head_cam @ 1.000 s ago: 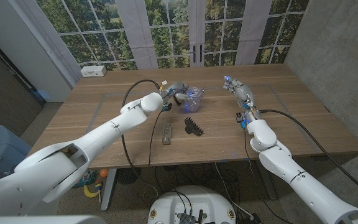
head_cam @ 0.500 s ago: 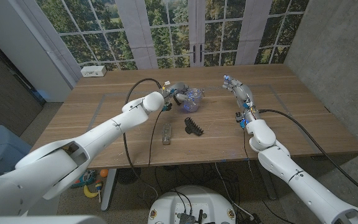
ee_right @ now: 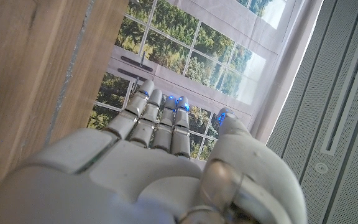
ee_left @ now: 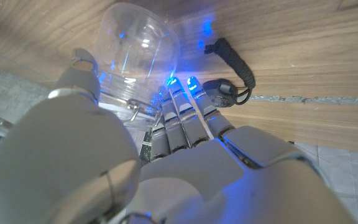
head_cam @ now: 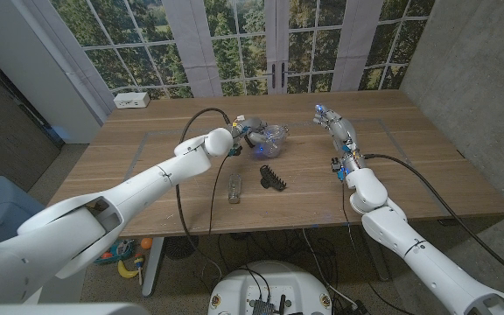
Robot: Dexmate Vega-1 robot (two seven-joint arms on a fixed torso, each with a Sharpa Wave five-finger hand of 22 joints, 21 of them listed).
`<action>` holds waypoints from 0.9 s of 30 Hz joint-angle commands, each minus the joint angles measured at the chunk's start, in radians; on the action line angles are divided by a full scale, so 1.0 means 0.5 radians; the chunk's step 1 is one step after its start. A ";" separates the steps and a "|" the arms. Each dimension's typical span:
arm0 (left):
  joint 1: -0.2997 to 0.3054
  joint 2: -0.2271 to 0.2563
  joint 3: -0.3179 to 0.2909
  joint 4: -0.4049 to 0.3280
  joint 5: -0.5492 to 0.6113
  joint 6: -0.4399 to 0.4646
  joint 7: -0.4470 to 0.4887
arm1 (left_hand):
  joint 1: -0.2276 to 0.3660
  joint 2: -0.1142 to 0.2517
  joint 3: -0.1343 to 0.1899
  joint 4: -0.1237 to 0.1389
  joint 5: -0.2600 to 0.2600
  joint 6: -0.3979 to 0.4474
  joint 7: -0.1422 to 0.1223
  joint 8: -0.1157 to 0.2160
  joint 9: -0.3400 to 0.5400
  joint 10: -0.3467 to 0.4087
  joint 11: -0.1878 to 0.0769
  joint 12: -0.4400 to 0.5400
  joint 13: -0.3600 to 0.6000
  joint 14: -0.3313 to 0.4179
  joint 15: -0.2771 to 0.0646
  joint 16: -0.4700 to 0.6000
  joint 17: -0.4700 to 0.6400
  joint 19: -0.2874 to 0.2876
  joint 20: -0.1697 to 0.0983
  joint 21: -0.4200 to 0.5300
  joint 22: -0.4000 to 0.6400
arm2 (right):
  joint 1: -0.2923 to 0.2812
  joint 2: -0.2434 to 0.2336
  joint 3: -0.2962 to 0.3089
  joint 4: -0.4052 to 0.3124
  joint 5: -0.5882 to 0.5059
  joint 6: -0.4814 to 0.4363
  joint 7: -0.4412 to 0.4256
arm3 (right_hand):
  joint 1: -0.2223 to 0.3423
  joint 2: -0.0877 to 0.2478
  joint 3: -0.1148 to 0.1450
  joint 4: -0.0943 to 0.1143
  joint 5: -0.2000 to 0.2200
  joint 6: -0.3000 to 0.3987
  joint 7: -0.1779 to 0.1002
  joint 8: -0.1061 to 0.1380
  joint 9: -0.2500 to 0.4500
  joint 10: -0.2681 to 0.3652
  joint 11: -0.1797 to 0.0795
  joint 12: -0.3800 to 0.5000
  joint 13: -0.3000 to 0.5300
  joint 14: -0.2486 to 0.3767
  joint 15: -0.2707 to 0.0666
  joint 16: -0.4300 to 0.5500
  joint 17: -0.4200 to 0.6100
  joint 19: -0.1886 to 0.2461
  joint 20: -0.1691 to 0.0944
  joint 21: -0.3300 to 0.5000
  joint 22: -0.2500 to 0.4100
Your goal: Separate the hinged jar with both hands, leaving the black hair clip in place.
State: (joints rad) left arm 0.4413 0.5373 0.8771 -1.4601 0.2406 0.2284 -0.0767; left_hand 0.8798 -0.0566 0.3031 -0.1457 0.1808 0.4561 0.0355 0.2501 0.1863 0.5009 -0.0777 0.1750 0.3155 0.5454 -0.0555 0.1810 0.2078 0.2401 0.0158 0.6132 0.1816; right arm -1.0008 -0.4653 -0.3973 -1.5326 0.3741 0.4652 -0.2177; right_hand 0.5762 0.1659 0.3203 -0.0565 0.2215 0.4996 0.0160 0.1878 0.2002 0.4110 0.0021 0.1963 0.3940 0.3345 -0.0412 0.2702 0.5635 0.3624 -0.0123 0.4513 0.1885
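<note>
Left hand grips the clear hinged glass jar, tipped over on the wooden bench just behind the black toothed hair clip; right hand, fingers extended and empty, should take the lid side, pulling clear of the clip

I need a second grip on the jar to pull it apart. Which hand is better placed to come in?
The right hand. It holds nothing, fingers extended, to the right of the clear jar. The left hand already grips the jar, which is tipped. A straight approach should stay clear of the black hair clip, which lies nearer the robot.
</note>
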 commanded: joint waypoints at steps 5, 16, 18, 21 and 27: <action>0.005 0.074 0.041 -0.210 0.183 0.218 -0.069 | -0.078 -0.035 -0.065 0.003 -0.009 -0.366 -0.074 -0.144 0.001 -0.358 0.060 0.000 -0.123 -0.338 -0.034 0.003 -0.043 -0.215 0.067 -0.148 0.004 | 0.016 0.029 -0.005 0.043 0.002 0.050 0.020 | -0.029 -0.008 -0.006 0.000 -0.005 0.005 0.010 0.018 0.006 0.020 0.010 0.014 -0.002 0.030 -0.011 0.018 0.004 0.010 0.015 0.008 0.007; 0.058 0.140 -0.041 -0.337 0.138 0.238 -0.093 | -0.339 -0.006 -0.173 0.055 0.011 -1.196 -0.077 -0.151 0.001 -1.178 0.272 0.011 -0.218 -1.044 0.219 -0.010 -0.039 -0.719 0.232 -0.483 0.017 | 0.018 0.026 -0.008 0.033 -0.008 0.038 0.017 | -0.042 -0.009 -0.009 -0.002 -0.005 0.001 0.015 0.019 0.006 0.022 0.013 0.015 -0.007 0.029 -0.007 0.020 0.006 0.012 0.022 0.010 0.008; 0.075 0.156 -0.066 -0.367 0.115 0.235 -0.092 | -0.393 0.018 -0.180 0.072 0.006 -1.317 -0.059 -0.157 0.000 -1.307 0.331 0.010 -0.218 -1.189 0.279 -0.015 -0.036 -0.817 0.284 -0.539 0.022 | 0.019 0.025 -0.008 0.029 -0.012 0.031 0.012 | -0.045 -0.010 -0.010 -0.003 -0.006 0.001 0.016 0.020 0.006 0.020 0.016 0.015 -0.008 0.030 -0.005 0.020 0.006 0.011 0.023 0.010 0.008; 0.116 0.182 -0.126 -0.403 0.047 0.199 -0.077 | -0.491 0.049 -0.196 0.101 0.002 -1.497 -0.110 -0.160 -0.001 -1.513 0.378 0.005 -0.216 -1.383 0.323 -0.016 -0.030 -0.959 0.310 -0.614 0.029 | 0.023 0.022 -0.011 0.027 -0.015 0.022 0.015 | -0.049 -0.011 -0.011 -0.004 -0.006 -0.003 0.016 0.019 0.006 0.018 0.016 0.014 -0.009 0.025 -0.005 0.019 0.006 0.010 0.025 0.010 0.008; 0.206 0.231 -0.251 -0.434 -0.114 0.050 -0.028 | -0.764 0.129 -0.241 0.212 -0.004 -1.705 -0.201 -0.152 -0.003 -1.753 0.357 0.015 -0.215 -1.623 0.312 0.000 -0.009 -1.115 0.324 -0.697 0.039 | 0.031 0.019 -0.016 0.023 -0.003 -0.009 0.022 | -0.058 -0.014 -0.013 -0.007 -0.007 -0.014 0.016 0.017 0.006 0.009 0.018 0.011 -0.013 0.017 -0.004 0.017 0.007 0.005 0.029 0.008 0.009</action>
State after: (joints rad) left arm 0.4883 0.6153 0.8319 -1.6336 0.2890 0.3324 -0.1166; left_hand 0.5601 -0.0125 0.1903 -0.0685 0.1816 -0.1723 -0.0480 0.1732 0.1861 -0.1721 0.1056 0.1749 0.2043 -0.1681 0.1107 0.1733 0.1961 -0.1731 0.1644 0.2777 0.1969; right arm -0.9917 -0.4526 -0.4010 -1.5160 0.3707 0.4806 -0.2107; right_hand 0.5604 0.1606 0.3172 -0.0596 0.2215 0.4925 0.0231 0.1932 0.2003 0.4144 0.0054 0.2003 0.3847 0.3434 -0.0391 0.2738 0.5633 0.3623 -0.0051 0.4514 0.1884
